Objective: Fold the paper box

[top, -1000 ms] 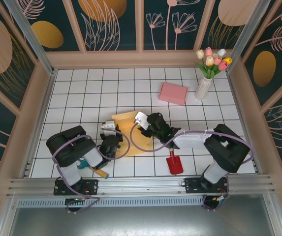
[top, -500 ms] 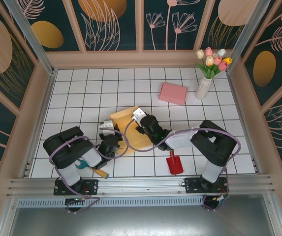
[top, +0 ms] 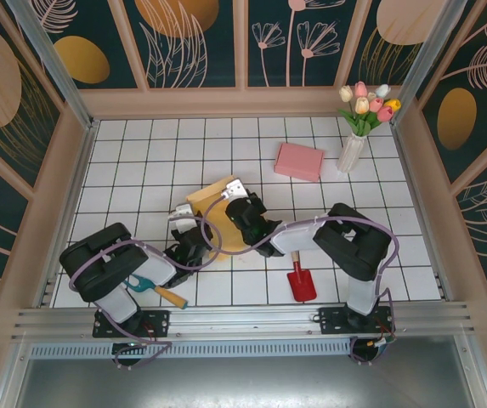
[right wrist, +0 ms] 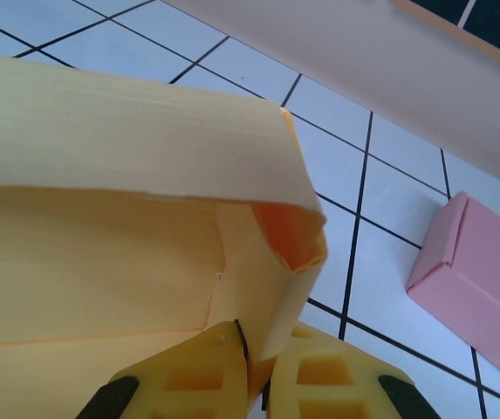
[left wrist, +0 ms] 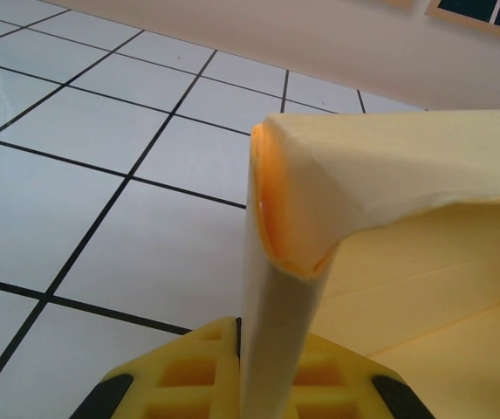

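The yellow paper box (top: 219, 212) lies half folded on the white tiled table between the two arms. My left gripper (top: 185, 245) is shut on the box's left side wall (left wrist: 289, 288), which stands up between the yellow fingers (left wrist: 188, 371). My right gripper (top: 241, 210) is shut on the folded right corner flap (right wrist: 271, 288) of the box, pinched between its yellow fingers (right wrist: 337, 375). The raised back wall (right wrist: 127, 131) of the box curls over toward the inside.
A pink closed box (top: 299, 161) lies at the back, right of centre, with a white vase of tulips (top: 355, 140) beside it. A red shovel (top: 301, 280) lies near the right arm. A tool with a teal and wooden handle (top: 160, 290) lies by the left arm's base.
My right gripper has moved left and back and closed on the box's right corner flap. The box has shifted left and its wall has risen. The left gripper has kept its grip.
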Available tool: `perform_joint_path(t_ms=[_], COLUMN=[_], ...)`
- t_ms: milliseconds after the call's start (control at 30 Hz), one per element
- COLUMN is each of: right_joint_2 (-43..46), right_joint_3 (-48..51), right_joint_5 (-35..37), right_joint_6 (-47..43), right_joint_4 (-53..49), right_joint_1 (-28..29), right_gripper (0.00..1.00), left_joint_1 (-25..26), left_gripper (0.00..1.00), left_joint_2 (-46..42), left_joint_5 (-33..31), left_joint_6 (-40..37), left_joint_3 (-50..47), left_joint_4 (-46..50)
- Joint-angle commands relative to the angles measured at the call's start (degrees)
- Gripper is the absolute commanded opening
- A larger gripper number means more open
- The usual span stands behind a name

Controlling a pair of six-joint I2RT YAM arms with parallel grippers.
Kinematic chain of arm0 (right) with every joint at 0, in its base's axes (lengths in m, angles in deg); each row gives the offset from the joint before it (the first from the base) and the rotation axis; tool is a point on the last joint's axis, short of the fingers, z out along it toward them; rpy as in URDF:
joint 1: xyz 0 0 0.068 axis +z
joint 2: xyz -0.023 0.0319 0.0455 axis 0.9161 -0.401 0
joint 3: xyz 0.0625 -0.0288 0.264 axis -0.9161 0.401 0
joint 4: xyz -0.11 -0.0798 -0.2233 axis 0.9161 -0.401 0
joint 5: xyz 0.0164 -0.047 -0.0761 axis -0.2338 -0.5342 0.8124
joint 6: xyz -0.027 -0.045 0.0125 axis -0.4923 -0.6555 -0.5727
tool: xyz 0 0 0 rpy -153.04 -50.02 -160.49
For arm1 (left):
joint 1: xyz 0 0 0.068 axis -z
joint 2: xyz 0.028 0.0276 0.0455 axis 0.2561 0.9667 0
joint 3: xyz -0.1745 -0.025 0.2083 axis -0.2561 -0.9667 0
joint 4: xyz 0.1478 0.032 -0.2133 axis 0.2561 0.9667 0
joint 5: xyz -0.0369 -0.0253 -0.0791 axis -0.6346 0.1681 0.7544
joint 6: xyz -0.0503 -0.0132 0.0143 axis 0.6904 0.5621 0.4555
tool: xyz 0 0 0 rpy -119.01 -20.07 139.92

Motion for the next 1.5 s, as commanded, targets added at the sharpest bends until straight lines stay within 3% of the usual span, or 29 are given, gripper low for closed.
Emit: perform_joint_path(t_ms=[0,100,200,267,600,967,1200,1300,1467], right_joint_2=[-1.6,-0.2,3.3,4.9,10.6,19.5,33.0,39.3,49.4], right_joint_3=[-1.2,0.1,4.5,5.8,10.0,14.9,17.8,18.1,18.6], right_joint_5=[9.3,2.8,-11.5,-16.1,-20.0,-22.2,-20.3,-16.9,-13.1], right_joint_6=[3.2,2.5,1.6,2.5,4.3,5.0,10.3,14.6,18.5], right_joint_4=[-8.9,-6.7,0.4,2.0,5.6,2.5,-10.7,-18.8,-30.7], right_joint_1=[-3.5,-3.6,-3.6,-3.4,-3.1,-3.0,-3.0,-3.0,-3.1], right_gripper=[0.1,0.15,0.29,0.38,0.45,0.53,0.54,0.54,0.54], left_joint_1=[0.4,0.5,0.4,0.5,0.5,0.5,0.5,0.5,0.4], left_gripper=[0.0,0.0,0.0,0.0,0.0,0.0,0.0,0.0,0.0], left_joint_2=[-1.3,-0.9,-0.4,0.2,2.5,3.7,6.5,8.0,6.1], left_joint_5=[-3.8,-2.4,0.4,0.9,0.5,1.6,5.1,10.0,18.0], left_joint_6=[2.6,2.2,0.9,0.4,0.4,-0.8,-9.0,-14.7,-21.2], left_joint_3=[0.6,0.8,0.3,0.8,2.4,4.5,4.5,5.2,9.0], left_joint_4=[3.9,3.1,0.1,0.1,1.0,1.8,-4.5,-7.8,-0.8])
